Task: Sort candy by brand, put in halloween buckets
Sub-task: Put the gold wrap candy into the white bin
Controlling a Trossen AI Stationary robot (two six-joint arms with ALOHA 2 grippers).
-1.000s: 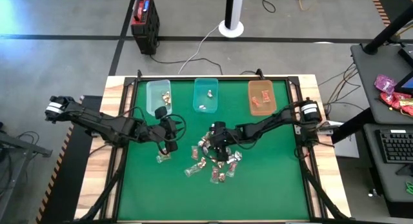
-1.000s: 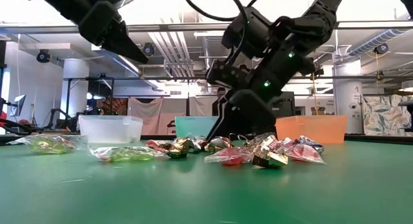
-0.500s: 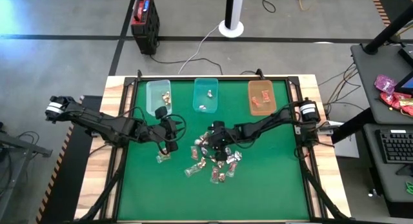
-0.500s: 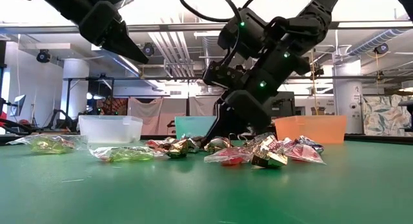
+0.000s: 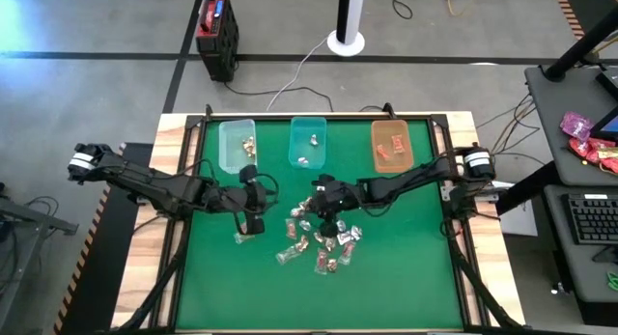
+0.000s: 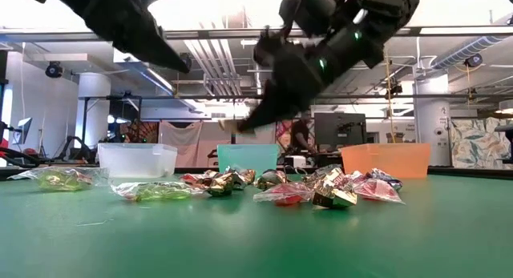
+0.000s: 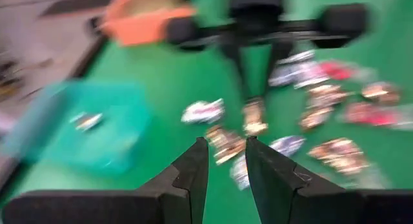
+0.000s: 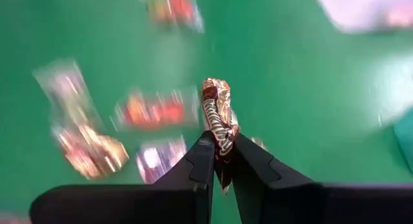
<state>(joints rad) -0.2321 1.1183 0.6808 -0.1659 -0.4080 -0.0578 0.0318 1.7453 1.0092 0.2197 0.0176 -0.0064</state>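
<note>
One candy, gold-brown, hangs nipped in the right pincer above the pile; carrying it to its matching bucket looks next. The left pincer hovers nearby, narrowly parted, empty.

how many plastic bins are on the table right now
3, in a row along the far edge of the table: the pale clear bin toward the left arm's side, the teal bin in the middle, the orange bin toward the right arm's side.

Right gripper now raised, gold-brown candy pinched.
</note>
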